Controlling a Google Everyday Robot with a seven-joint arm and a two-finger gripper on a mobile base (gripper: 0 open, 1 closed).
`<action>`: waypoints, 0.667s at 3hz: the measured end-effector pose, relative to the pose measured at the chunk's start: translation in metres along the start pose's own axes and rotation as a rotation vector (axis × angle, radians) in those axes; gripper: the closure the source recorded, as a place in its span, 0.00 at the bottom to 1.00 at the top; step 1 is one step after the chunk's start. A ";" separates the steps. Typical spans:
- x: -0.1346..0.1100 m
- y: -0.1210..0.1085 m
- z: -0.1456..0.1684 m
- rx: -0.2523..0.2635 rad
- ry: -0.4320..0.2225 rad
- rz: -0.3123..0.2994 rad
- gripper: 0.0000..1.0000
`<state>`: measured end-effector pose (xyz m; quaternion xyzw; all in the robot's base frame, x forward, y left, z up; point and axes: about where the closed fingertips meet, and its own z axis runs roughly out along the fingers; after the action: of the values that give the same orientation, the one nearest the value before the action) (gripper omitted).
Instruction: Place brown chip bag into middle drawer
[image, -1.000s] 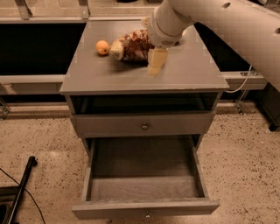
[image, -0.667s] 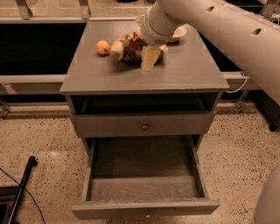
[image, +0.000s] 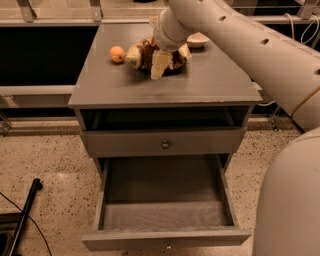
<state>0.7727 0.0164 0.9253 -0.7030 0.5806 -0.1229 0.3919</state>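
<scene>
The brown chip bag lies crumpled on the grey cabinet top, near its back middle. My gripper reaches down onto the bag from the upper right. It is open, with one cream finger in front of the bag and the other behind it. The wrist hides the bag's right part. The middle drawer is pulled out at the cabinet's bottom, with a bare grey floor.
A small orange fruit sits left of the bag. A white bowl sits behind the gripper to the right. The upper drawer front with its round knob is shut. My arm fills the right side. A black pole lies on the floor at left.
My gripper has moved left and back across the cabinet top, from the bag's front right side to straddling the bag. The bag, fruit and drawer have stayed put.
</scene>
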 end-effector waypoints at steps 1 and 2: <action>-0.005 -0.004 0.016 0.049 -0.011 0.050 0.00; -0.012 0.008 0.041 0.043 -0.022 0.101 0.26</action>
<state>0.7896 0.0437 0.8960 -0.6655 0.6082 -0.1075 0.4191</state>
